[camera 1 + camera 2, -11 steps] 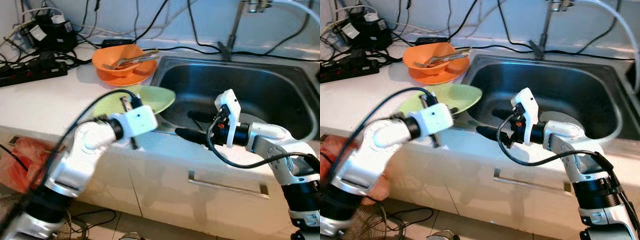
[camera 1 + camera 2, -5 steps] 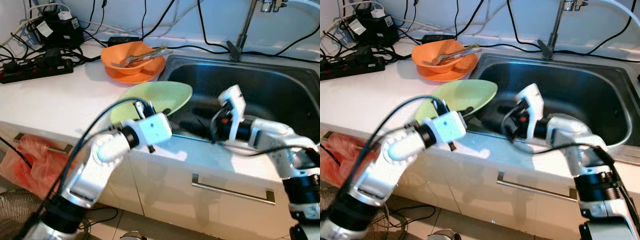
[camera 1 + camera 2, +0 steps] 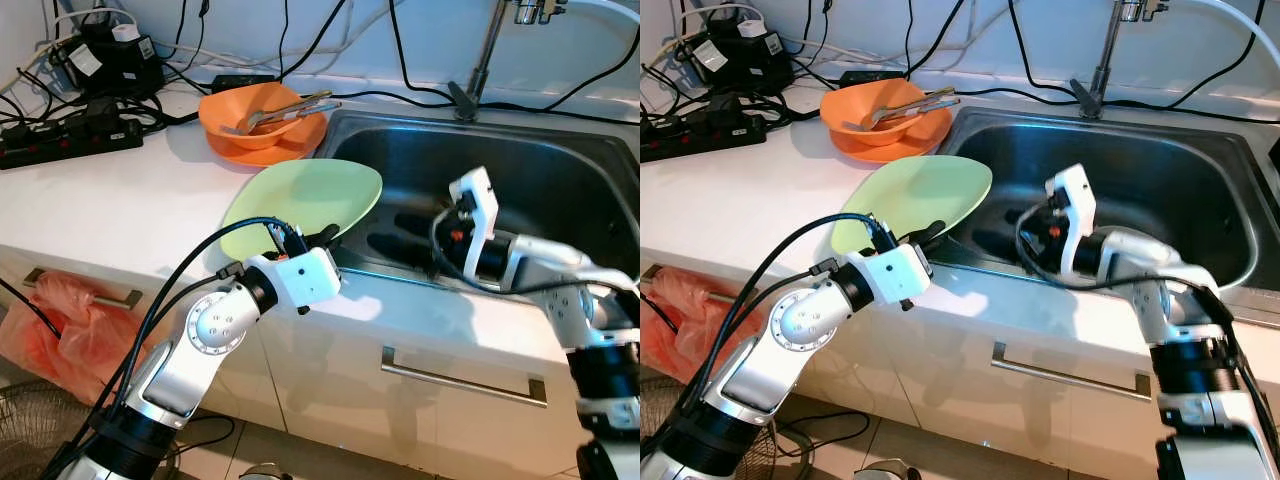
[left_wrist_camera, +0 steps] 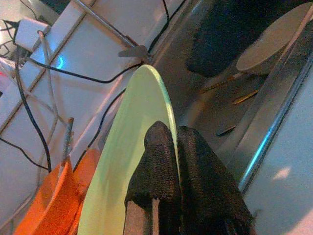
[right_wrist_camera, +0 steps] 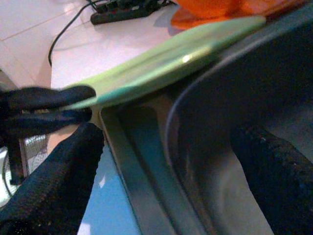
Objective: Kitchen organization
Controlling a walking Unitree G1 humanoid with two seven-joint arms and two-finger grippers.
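The left gripper [image 3: 305,238], jaws clamped on the green plate [image 3: 305,197], has lifted it; the right gripper [image 3: 405,230], jaws apparently open, is above the sink's edge.

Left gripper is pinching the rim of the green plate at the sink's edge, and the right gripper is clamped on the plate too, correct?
Not quite. The left gripper does pinch the green plate by its rim, but the right gripper is open and holds nothing; its fingers are spread wide over the sink, apart from the plate. The right wrist view shows it.

Green plate [image 3: 305,203] in left claw [image 3: 301,240]
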